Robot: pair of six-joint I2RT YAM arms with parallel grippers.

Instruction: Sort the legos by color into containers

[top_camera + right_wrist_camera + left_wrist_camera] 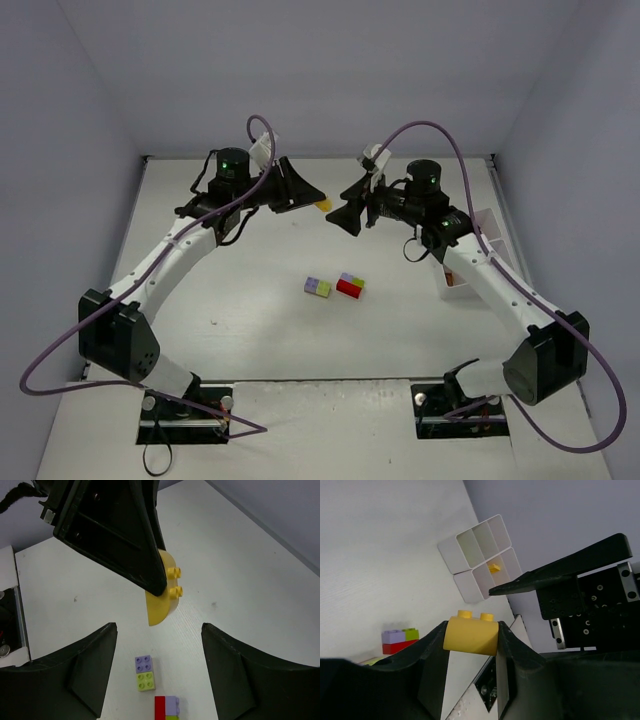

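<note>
My left gripper [312,196] is shut on a yellow arched brick [323,205], held above the table; in the left wrist view the brick [471,636] sits clamped between both fingers. My right gripper [343,211] is open and empty, facing the left gripper close by. In the right wrist view the yellow brick [162,597] hangs between my open jaws' line of sight. A lavender-and-green pair [317,288] and a red, lavender and green cluster [350,286] lie on the table. The white divided tray [480,555] holds one small yellow brick [494,568].
The tray [492,230] sits at the right table edge, mostly hidden under my right arm. The lavender-and-green pair [144,673] and the red cluster [167,707] lie below my right gripper [159,630]. Grey walls enclose the table.
</note>
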